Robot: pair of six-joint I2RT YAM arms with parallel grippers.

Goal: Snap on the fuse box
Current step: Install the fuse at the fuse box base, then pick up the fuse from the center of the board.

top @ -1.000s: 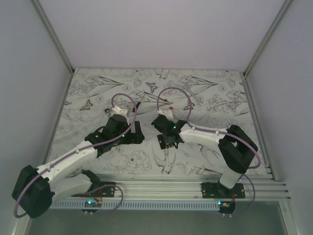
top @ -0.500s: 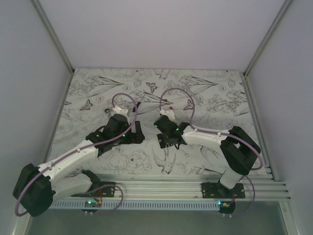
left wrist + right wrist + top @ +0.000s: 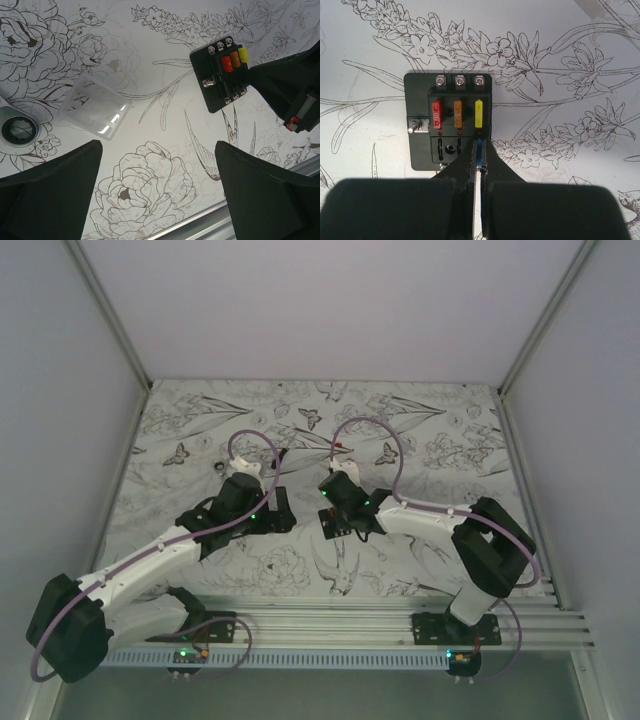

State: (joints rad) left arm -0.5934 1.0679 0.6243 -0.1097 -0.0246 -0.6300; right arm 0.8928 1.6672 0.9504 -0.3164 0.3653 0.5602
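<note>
Over the fuse box (image 3: pixel 422 145), right end effector (image 3: pixel 479 159) with blue fuse (image 3: pixel 478 148) advanced.

The near edge of the fuse box (image 3: pixel 420 125) is blocked by the right gripper (image 3: pixel 478 150), clamped on a blue fuse (image 3: pixel 479 145); its far side is left open.

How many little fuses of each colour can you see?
Red fuse: 1
Orange fuse: 1
Yellow fuse: 1
Blue fuse: 1, pinched in the right gripper
Total: 4 fuses. The first three sit in the fuse box.
</note>
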